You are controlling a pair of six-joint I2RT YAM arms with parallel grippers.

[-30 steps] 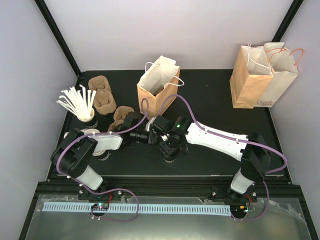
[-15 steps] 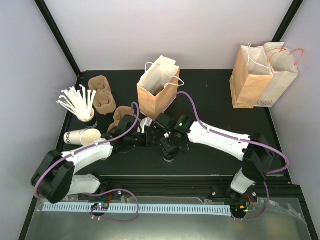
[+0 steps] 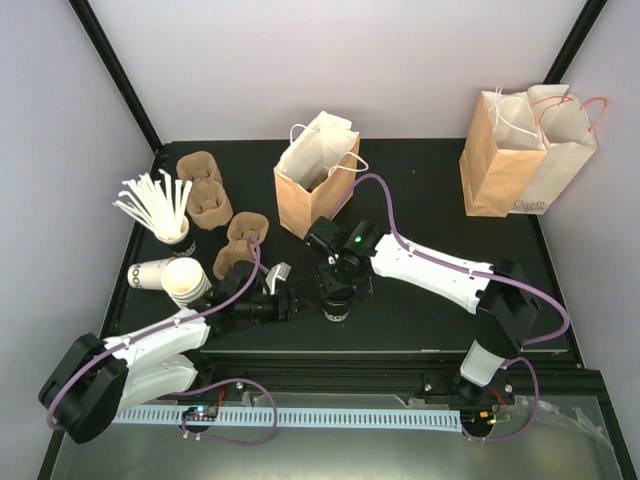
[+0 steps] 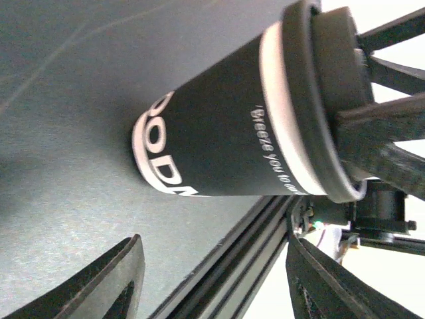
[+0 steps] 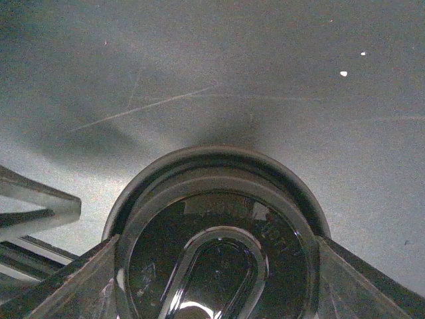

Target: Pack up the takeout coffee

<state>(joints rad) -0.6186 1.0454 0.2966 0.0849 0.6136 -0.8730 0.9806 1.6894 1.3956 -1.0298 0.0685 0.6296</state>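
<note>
Left jaws open, empty, just beside the takeout coffee (image 4: 219, 143) standing upright on the worktop (image 3: 420, 320); right jaws pinch its black lid (image 5: 216, 266) from above. Risk: lifted by the lid alone toward the paper bag (image 3: 300, 200) behind, the lid could pop off and spill.

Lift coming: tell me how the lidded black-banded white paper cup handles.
The black-banded white paper cup looks narrower at its base, so probably tippy if pushed. Its glossy black plastic lid may be slippery and might pop off.
</note>
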